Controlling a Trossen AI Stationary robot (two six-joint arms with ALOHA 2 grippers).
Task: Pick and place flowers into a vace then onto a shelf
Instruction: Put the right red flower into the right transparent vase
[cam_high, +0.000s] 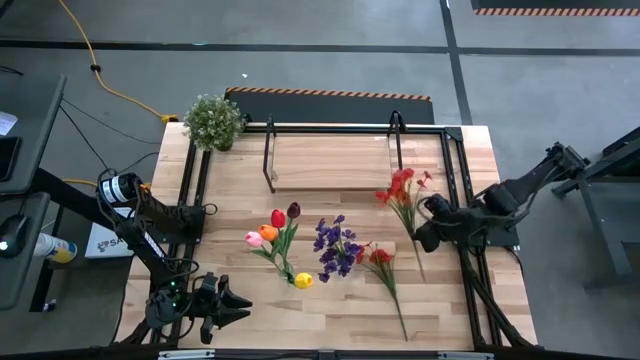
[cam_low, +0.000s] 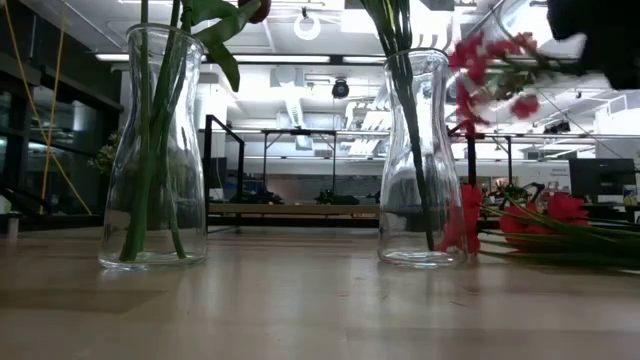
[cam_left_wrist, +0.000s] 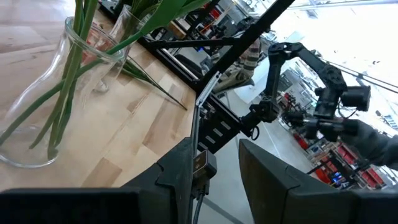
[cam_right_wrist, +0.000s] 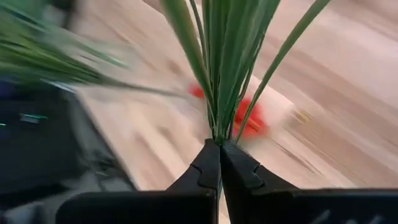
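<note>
Green stems of a red flower spray are pinched between the pressed fingers of the right gripper near the worktop's right edge, beside the shelf, while the left gripper waits spread at the front-left corner

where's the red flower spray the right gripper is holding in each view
High view: red spray right of centre, by the shelf's front right corner, stem running to the right gripper.
Low view: upper right, blossoms beside the right vase.
Left wrist view: not in it.
Right wrist view: only its green stems, rising from the shut gripper.
Shared landmark: the right gripper.
</note>
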